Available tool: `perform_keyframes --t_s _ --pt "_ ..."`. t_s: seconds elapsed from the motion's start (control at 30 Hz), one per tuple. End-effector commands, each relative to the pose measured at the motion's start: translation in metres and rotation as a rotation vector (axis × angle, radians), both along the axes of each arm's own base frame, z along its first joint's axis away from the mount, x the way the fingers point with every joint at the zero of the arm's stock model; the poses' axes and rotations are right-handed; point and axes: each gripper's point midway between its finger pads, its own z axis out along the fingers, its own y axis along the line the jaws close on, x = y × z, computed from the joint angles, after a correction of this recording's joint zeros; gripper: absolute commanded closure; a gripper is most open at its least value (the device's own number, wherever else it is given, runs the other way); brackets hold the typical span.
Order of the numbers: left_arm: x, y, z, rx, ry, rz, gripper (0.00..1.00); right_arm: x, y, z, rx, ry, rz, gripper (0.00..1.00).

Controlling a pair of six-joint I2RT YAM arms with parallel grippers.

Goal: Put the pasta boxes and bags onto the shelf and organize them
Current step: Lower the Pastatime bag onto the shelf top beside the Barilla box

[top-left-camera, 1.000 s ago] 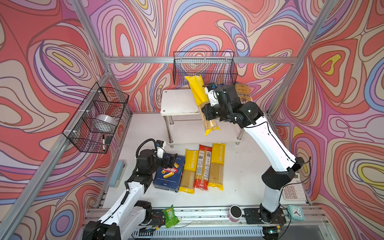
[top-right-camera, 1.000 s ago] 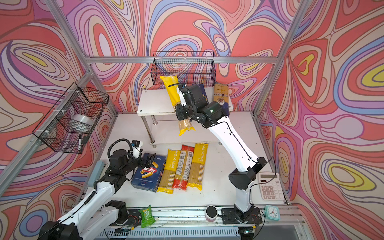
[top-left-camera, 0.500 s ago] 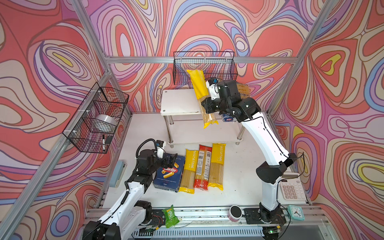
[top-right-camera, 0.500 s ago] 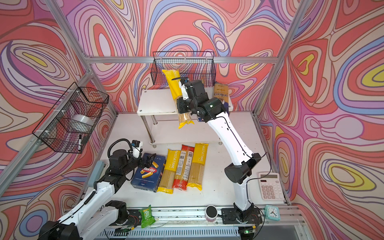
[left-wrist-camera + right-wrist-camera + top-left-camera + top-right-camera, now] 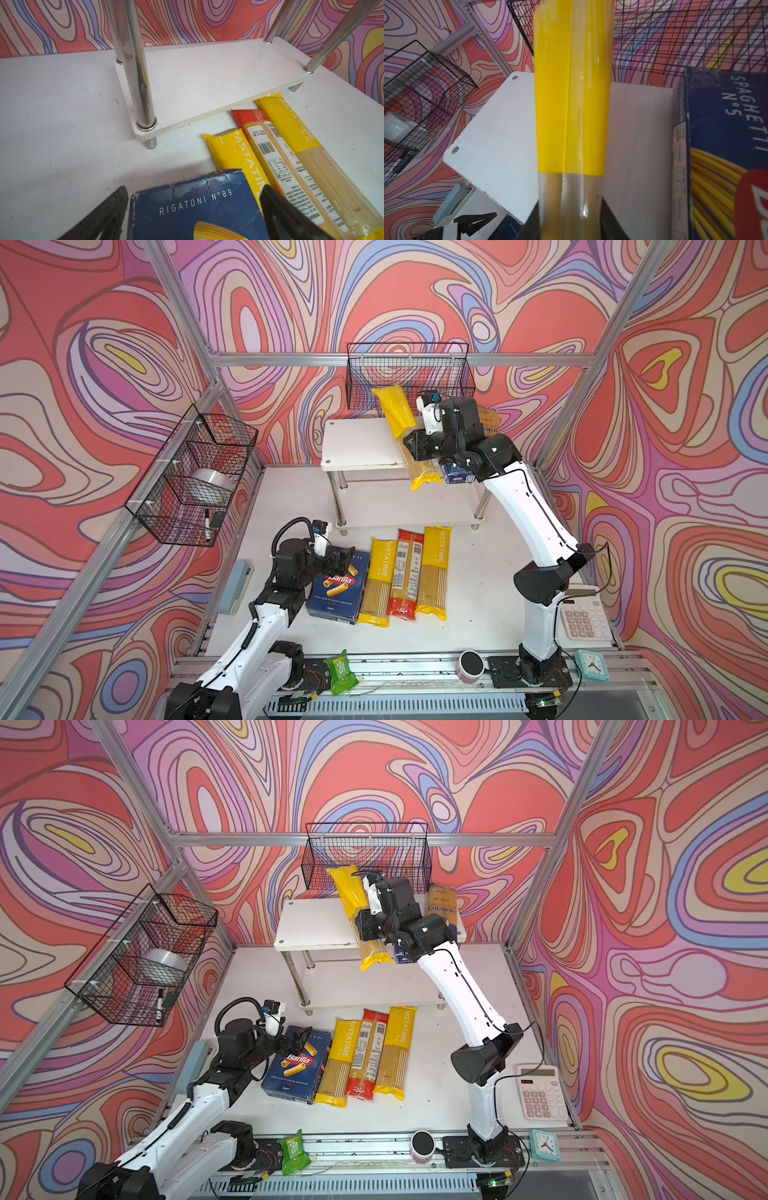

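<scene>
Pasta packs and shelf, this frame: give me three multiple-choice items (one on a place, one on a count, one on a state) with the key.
1. Where is the rigatoni box?
A) on the top board of the shelf
B) on the table in front of the shelf
C) on the shelf's lower board

2. How many spaghetti bags lie beside that box?
A) one
B) two
C) three

3. How is the yellow-ended bag at the right end effector?
A) gripped and tilted above the shelf top
B) flat on the table
C) flat on the lower board

Key:
1 B: both top views show it lying on the table before the shelf.
2 C: two yellow-ended bags and one red-ended bag lie side by side.
3 A: the right wrist view shows it between the jaws, and both top views show one end raised.
</scene>
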Motion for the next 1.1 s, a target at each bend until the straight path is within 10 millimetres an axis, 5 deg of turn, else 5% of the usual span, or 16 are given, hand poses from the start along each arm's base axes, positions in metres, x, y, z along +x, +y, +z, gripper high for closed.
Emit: perform_keyframes --t_s 0.0,0.3,0.43,0.57,0.9,1.07 --pt "-0.002 -0.001 0.005 -0.001 -0.018 -0.012 0.0 0.007 -0.006 0.027 0.044 -0.092 -0.023 0.64" --pt "-0.001 -0.001 0.005 -0.002 -0.015 -0.007 0.0 -0.008 -0.008 0.039 0.062 -0.105 0.013 0.54" --pt "0.0 0.0 0.005 -0.001 -0.017 -0.002 0.0 -0.041 -0.001 0.058 0.084 -0.148 0.15 0.52" --pt "-0.001 0.0 0.005 -0.002 -0.016 -0.002 0.0 -0.076 -0.006 0.063 0.02 -0.199 0.195 0.4" --pt "0.0 -0.001 0.005 -0.001 -0.014 -0.005 0.0 -0.127 -0.018 0.019 -0.176 -0.14 0.319 0.16" --pt "0.001 -0.001 0.004 0.0 -0.01 -0.005 0.0 -0.132 -0.021 -0.002 -0.337 -0.152 0.327 0.12"
